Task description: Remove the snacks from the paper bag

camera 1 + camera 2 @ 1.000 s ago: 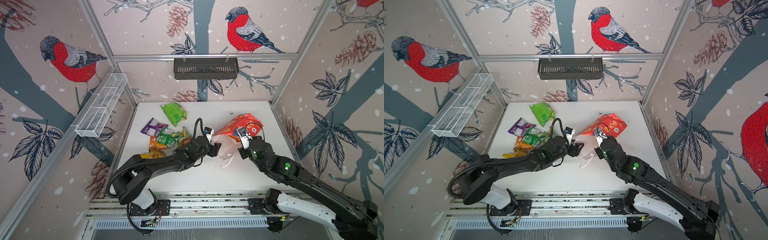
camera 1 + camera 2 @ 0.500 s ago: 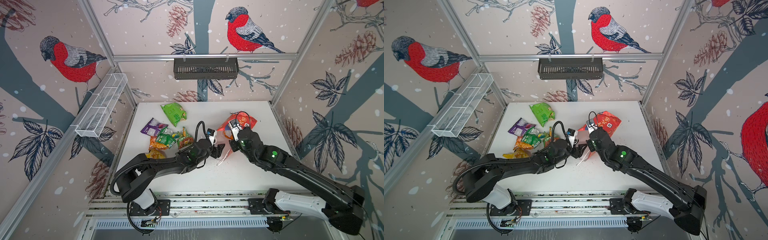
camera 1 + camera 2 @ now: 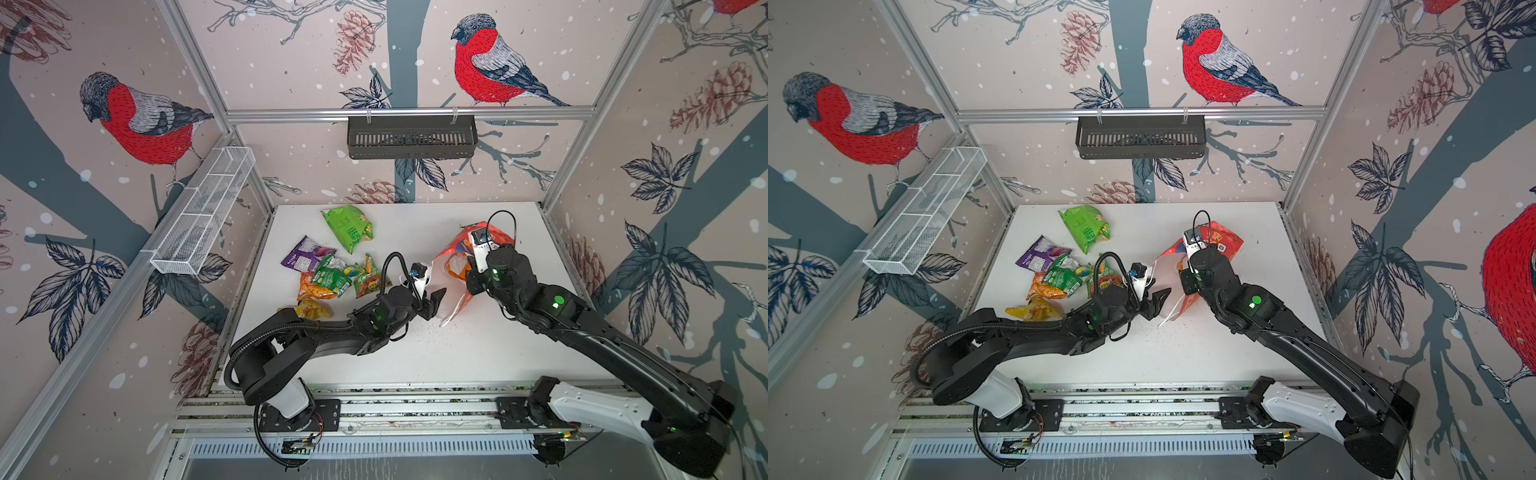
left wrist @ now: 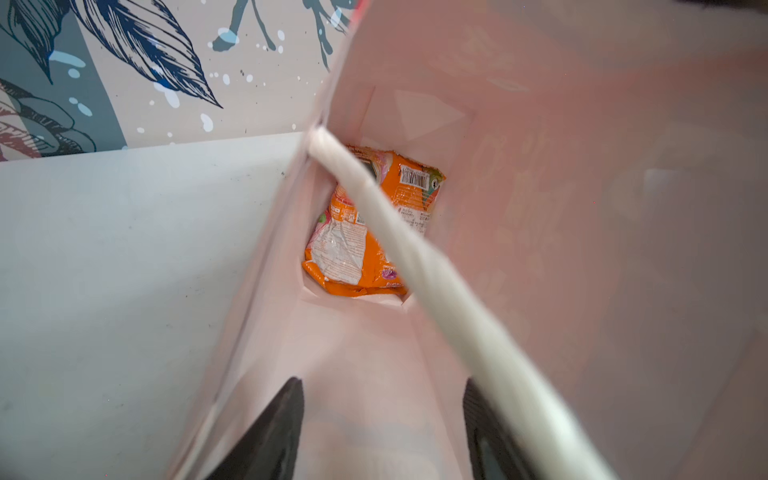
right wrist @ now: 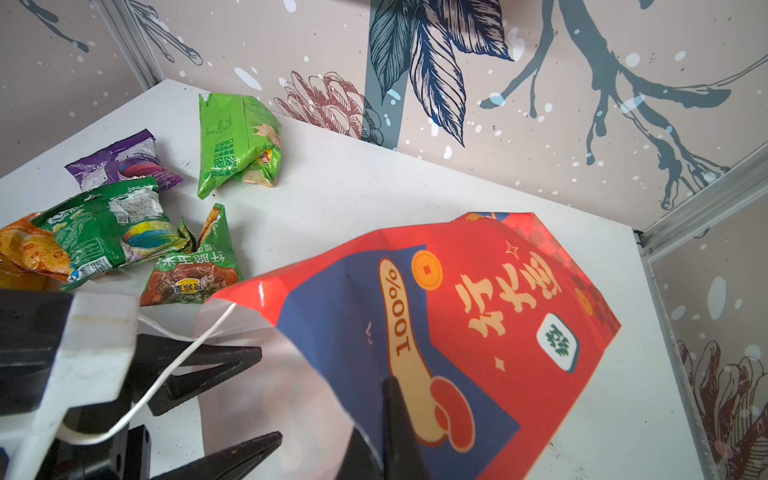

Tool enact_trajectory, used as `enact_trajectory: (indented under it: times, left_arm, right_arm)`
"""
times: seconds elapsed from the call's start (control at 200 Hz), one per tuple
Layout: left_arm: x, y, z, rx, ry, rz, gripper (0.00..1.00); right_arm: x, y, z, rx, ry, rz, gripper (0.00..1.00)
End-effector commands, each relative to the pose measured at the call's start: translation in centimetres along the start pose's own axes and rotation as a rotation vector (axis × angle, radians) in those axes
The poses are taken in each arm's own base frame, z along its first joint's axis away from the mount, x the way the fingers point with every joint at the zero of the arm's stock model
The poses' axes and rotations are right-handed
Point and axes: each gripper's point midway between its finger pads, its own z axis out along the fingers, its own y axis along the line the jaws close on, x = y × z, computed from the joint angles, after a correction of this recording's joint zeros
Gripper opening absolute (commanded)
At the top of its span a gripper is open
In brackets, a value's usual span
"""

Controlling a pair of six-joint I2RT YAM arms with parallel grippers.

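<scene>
Seven packets of snacks were counted. Six lay loose on the bench, on the side of the left pincer away from the paper bag. The bright green packet lay farthest from that pincer and apart from the rest. The purple packet, green packet, green-and-red packet, orange packet and yellow packet lay close together in a heap, several overlapping. The seventh, an orange packet with a barcode, lay at the bottom of the bag, straight ahead of the left pincer.

The bag sat tilted between the two pincers, with its mouth turned toward the left pincer and its red printed face uppermost. The white inside showed at the mouth in both top views.

The left pincer's jaws stood well apart with nothing between them. Its fingertips were at the rim of the bag's mouth, over the pale lower wall. The white cord handle ran across in front of one finger. In the right wrist view the cord draped over the body of that pincer.

The right pincer was closed on the bag's upper wall near the mouth rim. One dark finger lay on the printed outer face, and the paper was pinched between the jaws.
</scene>
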Motion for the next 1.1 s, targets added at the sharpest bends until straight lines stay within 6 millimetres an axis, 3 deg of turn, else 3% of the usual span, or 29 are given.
enact_trajectory:
  times: [0.0,0.3,0.525,0.75,1.096]
  left_arm:
    - [-1.5,-1.4,0.3,0.064,-0.067,0.032,0.6]
    - [-1.5,-2.6,-0.2,0.029,-0.09,0.116,0.58]
    - [-0.8,-3.0,1.0,0.037,-0.054,0.15,0.57]
    - [-0.3,-4.5,3.3,0.102,-0.033,0.192,0.59]
    - [1.5,-3.4,7.9,0.055,0.005,0.197,0.66]
  right_arm:
    - [-0.5,0.2,-0.1,-0.025,-0.014,0.033,0.0]
    - [-1.0,-1.1,0.4,-0.013,0.003,0.078,0.0]
    - [-0.9,-0.4,0.1,-0.063,-0.02,0.069,0.0]
    - [-1.1,0.3,-0.2,-0.113,-0.027,0.059,0.0]
    - [-2.0,1.0,-0.3,-0.159,-0.035,0.065,0.0]
